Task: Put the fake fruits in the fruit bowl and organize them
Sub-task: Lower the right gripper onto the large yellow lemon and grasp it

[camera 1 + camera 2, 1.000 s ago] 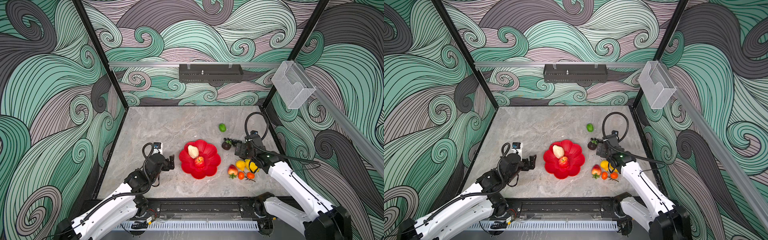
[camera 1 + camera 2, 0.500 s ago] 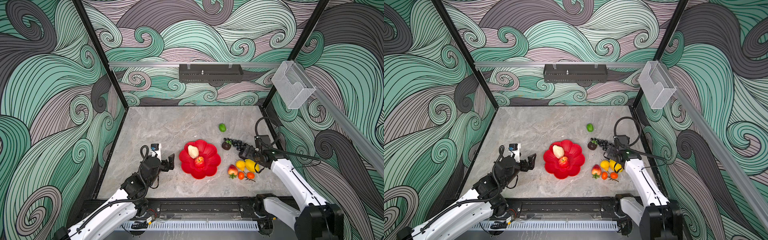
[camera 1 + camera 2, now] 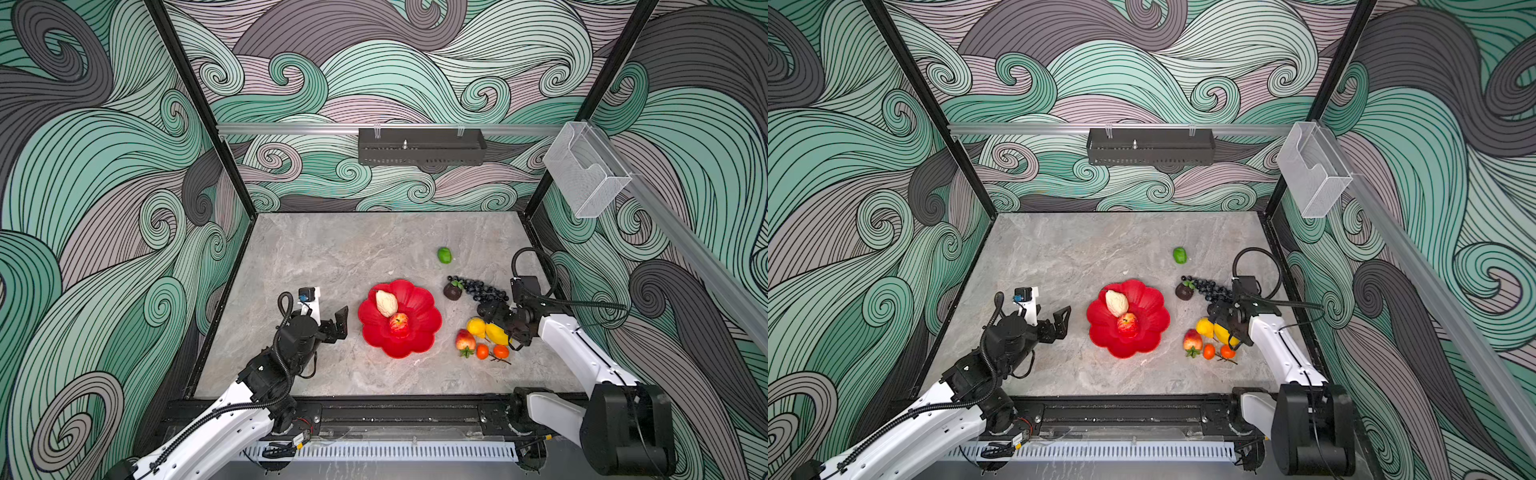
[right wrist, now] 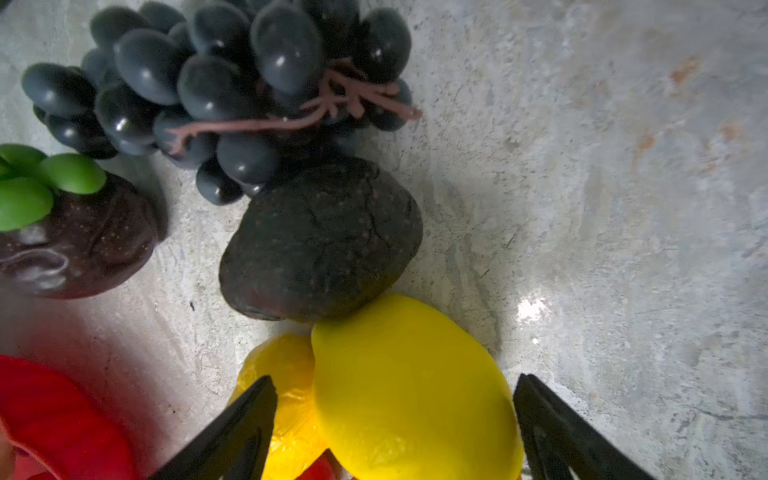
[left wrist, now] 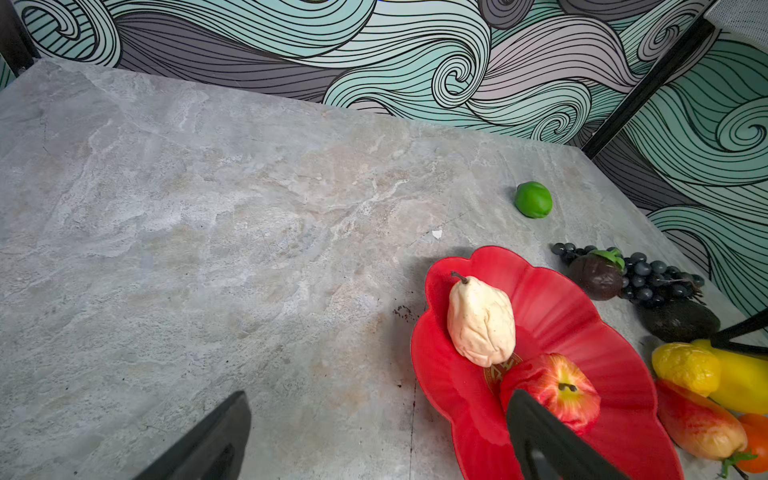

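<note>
Step in hand (judged): the right arm goes for the smooth lemon.

- Right gripper [image 4: 395, 378]: fingers apart, one on each side of the lemon [image 4: 415, 419]. No clamp on it shows yet.
- One finger [image 4: 241, 424] sits over the crinkled yellow fruit [image 4: 286, 365], which touches the lemon on that side. Outside the opposite finger there is only bare table [image 4: 623, 208].
- The avocado [image 4: 320, 241] touches the lemon just beyond the fingertips. The grape bunch [image 4: 232, 75] and mangosteen [image 4: 79, 241] lie farther beyond.
- The fruit bowl [image 3: 419, 303] is well off to one side of these fingers. It holds a cream pear [image 3: 386, 303] and an apple [image 3: 399, 322].
- Left gripper [image 5: 376, 395]: fingers wide apart and empty, just beside the bowl.

To do this well, the crowded finger should slip into the seam between the two yellow fruits, or both will likely be pinched. The skin is glossy and rounded, so the fingers should close across the widest part. A straight lift should clear the avocado before the lemon travels to the bowl.
</note>
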`<state>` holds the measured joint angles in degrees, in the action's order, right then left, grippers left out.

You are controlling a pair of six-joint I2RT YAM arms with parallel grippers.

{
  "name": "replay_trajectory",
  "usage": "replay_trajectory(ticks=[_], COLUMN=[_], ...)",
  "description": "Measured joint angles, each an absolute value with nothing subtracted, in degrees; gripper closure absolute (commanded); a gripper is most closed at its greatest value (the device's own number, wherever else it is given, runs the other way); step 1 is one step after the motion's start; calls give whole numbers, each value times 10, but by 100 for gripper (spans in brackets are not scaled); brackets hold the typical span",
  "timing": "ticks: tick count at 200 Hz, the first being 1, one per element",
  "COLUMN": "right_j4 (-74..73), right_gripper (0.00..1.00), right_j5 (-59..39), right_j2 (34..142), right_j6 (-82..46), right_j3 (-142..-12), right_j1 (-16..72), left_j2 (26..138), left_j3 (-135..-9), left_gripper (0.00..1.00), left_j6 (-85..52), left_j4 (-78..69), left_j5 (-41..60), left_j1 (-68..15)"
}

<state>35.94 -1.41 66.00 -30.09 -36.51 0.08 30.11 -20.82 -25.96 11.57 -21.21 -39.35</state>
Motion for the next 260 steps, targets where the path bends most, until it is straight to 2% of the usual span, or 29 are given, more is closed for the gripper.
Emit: replay_trajectory(ticks=[28,68,114,129,143,219,260], right_j4=[358,357,336,327,323,318,321], right_gripper=[21,26,24,13,13,30,35], right_j5=[-39,-65,-67,-67,-67,-63,-61], right_j2=[641,625,648,664,681,698,683], right_j6=[-301,-304,-305,-306,-304,-293,-283], right_j3=[-347,-331,-331,-331,-331,-331,-333], right_j1=[1,4,19,23,26,28,29], left_j2=[302,314,313,314,314,314,334], left_j3=[-208,-208,-208,-208,-208,-208,-208], left_gripper=[2,2,2,2,2,2,2], left_j6=[-260,-260,-260,-260,-260,-260,-260], left_j4=[116,115,115,115,115,115,109], left_j5=[-212,-212,-212,-212,-212,-212,-207], left_j1=[-392,-391,-391,-390,-390,-390,-386])
